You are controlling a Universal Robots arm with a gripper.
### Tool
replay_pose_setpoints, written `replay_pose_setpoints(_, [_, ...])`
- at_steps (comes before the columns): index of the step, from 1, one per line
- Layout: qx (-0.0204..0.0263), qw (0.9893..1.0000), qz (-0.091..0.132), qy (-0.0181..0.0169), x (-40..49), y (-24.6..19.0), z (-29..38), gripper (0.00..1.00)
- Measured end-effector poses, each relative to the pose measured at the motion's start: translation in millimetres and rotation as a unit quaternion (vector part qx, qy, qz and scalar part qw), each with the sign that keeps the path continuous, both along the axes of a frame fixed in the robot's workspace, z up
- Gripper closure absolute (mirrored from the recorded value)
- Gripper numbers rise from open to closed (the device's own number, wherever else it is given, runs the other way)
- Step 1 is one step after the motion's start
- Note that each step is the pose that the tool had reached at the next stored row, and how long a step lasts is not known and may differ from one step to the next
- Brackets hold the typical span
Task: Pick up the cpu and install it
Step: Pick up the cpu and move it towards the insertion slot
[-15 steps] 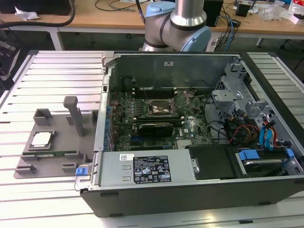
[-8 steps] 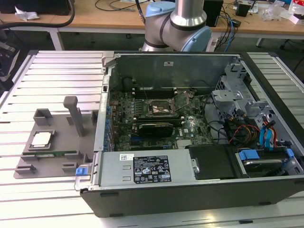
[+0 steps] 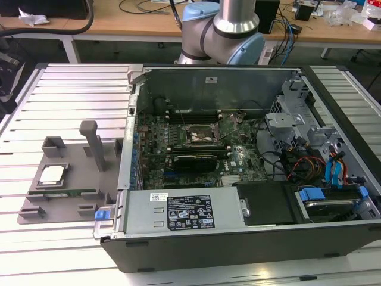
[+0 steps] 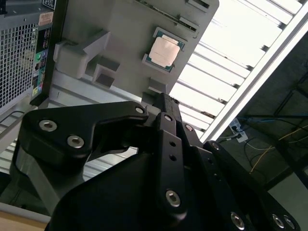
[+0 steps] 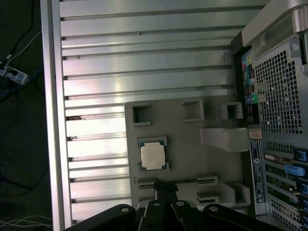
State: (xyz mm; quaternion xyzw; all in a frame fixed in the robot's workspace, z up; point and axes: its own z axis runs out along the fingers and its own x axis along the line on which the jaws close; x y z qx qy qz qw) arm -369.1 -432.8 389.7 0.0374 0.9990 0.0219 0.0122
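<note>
On tray [image 5: 183, 139], cpu [image 5: 153, 156] lies flat in its nest; gripper [image 5: 161, 184] near it, jaws together, empty. Best open wide, centre squarely, grip the rim.

A robotics lab: slotted aluminium table [image 3: 77, 89], cable-strewn workbench [image 3: 149, 27].

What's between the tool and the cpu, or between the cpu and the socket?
Nothing visible between tool and cpu: in the first wrist view the cpu lies uncovered on the grey tray. Toward the socket, in the exterior view, the case's side wall stands between tray and board.
</note>
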Motion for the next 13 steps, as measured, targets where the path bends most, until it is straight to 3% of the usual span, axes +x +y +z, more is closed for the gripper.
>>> replay_pose_setpoints(2, [0.0, 1.0, 0.0, 0.0, 0.0, 0.0, 0.0, 0.89])
replay_pose_setpoints(3, [0.0, 1.0, 0.0, 0.0, 0.0, -0.1, 0.0, 0.77])
replay_pose_setpoints(5, [0.0, 1.0, 0.0, 0.0, 0.0, -0.1, 0.0, 0.64])
replay_pose_setpoints(7, [0.0, 1.0, 0.0, 0.0, 0.0, -0.1, 0.0, 0.34])
replay_pose_setpoints(10, [-0.0001, 1.0, 0.0, 0.0, 0.0, -0.2, 0.0, 0.28])
replay_pose_setpoints(12, [-0.0195, 0.9998, 0.006, 0.0, 0.1, 0.0, 0.0, 0.28])
replay_pose_setpoints(13, [-0.0198, 0.9996, 0.019, -0.0002, 0.1, 0.4, -0.1, 0.28])
